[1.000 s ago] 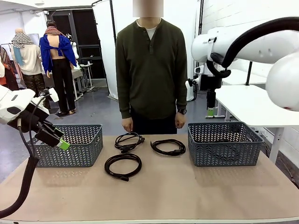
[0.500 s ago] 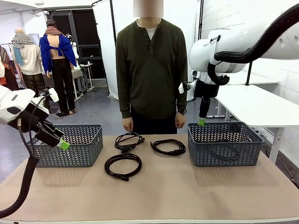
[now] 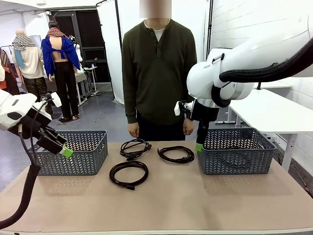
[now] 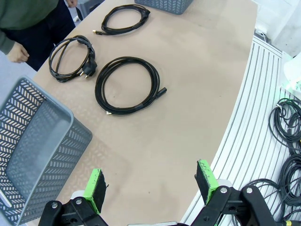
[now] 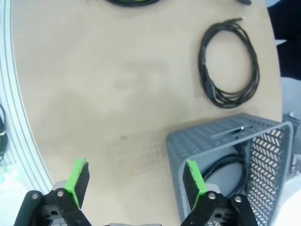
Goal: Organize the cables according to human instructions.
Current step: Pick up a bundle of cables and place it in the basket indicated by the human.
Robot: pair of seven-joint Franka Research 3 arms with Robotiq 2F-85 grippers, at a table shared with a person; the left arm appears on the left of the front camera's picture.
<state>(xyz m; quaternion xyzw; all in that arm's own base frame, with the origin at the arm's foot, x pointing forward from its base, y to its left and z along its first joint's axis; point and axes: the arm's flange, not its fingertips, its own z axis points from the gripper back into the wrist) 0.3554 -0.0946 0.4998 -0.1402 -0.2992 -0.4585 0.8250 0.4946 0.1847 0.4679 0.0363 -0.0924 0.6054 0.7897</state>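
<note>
Now, front view, person [image 3: 159,73]: stands at 12 o'clock behind the table [image 3: 195,200], arms hanging down.
Front view, cables: three loops lie flat mid-table, all apart. The plug cable [image 3: 132,154] is at 11 o'clock of the group, the far cable [image 3: 183,159] at 2 o'clock, the near cable [image 3: 128,185] at 7 o'clock.
Front view, left gripper [image 3: 67,152]: at 9 o'clock, overlapping the left basket [image 3: 85,156] in the picture.
Front view, right gripper [image 3: 199,147]: points down at the 9 o'clock end of the right basket [image 3: 234,154], near the far cable.
Left wrist view, left gripper [image 4: 150,181]: pads wide apart, nothing between them, bare table beneath.
Left wrist view, cables: near cable [image 4: 99,89] at 12 o'clock of the pads, plug cable [image 4: 89,65] at 11, far cable [image 4: 106,22] beyond. Left basket [image 4: 70,141] at 9.
Right wrist view, right gripper [image 5: 136,179]: pads spread wide, empty, one pad in line with the right basket [image 5: 211,136] wall.
Right wrist view, cables: far cable [image 5: 205,80] at 1 o'clock on the table. A fourth cable [image 5: 225,164] lies inside the basket.
</note>
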